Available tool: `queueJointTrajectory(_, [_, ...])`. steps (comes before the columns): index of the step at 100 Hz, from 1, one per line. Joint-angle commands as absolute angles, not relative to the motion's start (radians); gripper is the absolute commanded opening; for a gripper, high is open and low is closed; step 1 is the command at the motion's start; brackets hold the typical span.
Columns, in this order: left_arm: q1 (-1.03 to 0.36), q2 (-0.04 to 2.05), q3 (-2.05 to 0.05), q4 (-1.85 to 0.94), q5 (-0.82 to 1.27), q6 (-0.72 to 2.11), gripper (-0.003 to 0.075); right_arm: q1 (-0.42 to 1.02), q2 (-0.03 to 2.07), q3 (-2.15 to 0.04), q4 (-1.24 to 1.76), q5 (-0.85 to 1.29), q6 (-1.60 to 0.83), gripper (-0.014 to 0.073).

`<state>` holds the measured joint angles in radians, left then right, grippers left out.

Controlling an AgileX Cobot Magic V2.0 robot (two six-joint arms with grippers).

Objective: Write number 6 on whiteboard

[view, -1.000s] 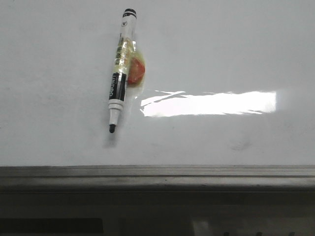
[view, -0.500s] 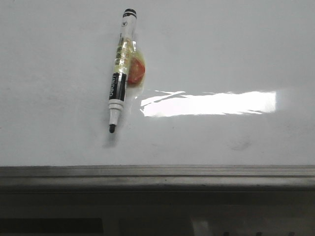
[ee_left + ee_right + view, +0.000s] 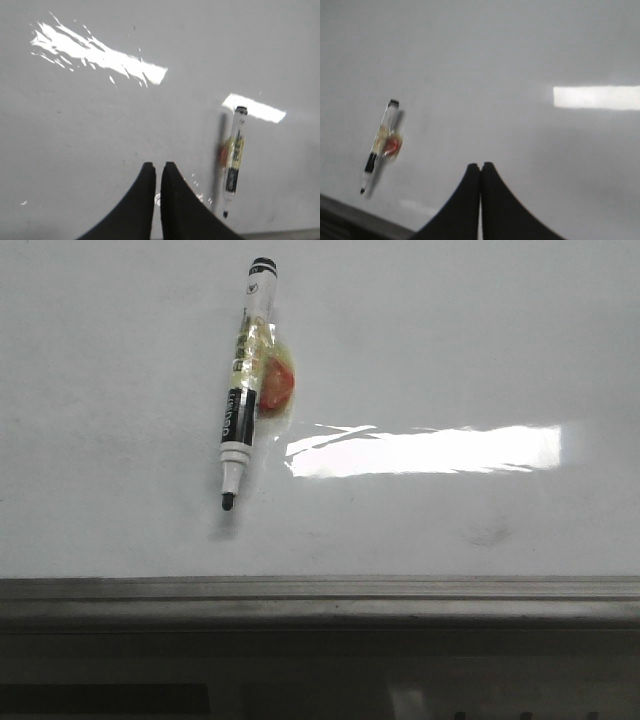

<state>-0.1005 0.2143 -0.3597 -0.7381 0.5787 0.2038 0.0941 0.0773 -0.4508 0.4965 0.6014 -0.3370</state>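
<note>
The whiteboard point(image 3: 450, 340) fills the front view, glossy with a bright glare strip. The number 6 is out of view; I see no drawn figure on the board. An uncapped black-and-white marker point(image 3: 245, 390) lies on the board at the left, its tip toward the near edge and a red-orange lump taped to its side. Neither gripper shows in the front view. My left gripper point(image 3: 158, 165) hovers over the board, slightly open and empty, with the marker point(image 3: 234, 160) off to one side of it. My right gripper point(image 3: 481, 165) is shut and empty, apart from the marker point(image 3: 380, 147).
A grey metal frame strip point(image 3: 320, 595) runs along the board's near edge, with dark space below it. The same strip shows at the corner of the right wrist view point(image 3: 350, 212). Faint smudges mark the board near the glare.
</note>
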Motion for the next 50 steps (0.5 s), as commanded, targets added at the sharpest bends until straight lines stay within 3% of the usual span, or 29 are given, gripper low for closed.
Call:
queueJointTrajectory(1, [-0.099,0.339,-0.461,-0.727,0.625,0.275,0.0096,0.096,0.154,-0.536,0.490,0.649,-0.385,-0.0012])
queueJointTrajectory(14, [-0.099,0.477,-0.506,-0.814,0.664,0.384,0.0375,0.096,0.207,-0.578,0.490,0.656,-0.385,0.0232])
queueJointTrajectory(19, [-0.101,0.518,-0.508,-0.882,0.665,0.451,0.0434,0.096,0.224,-0.585,0.490,0.658,-0.385,0.0332])
queueJointTrajectory(30, [-0.140,0.592,-0.508,-1.028,0.665,0.627,0.0421,0.096,0.249,-0.585,0.490,0.663,-0.385,0.0461])
queueJointTrajectory(50, [-0.274,0.722,-0.519,-1.018,0.625,0.719,0.0376,0.097,0.250,-0.585,0.490,0.642,-0.385,0.0458])
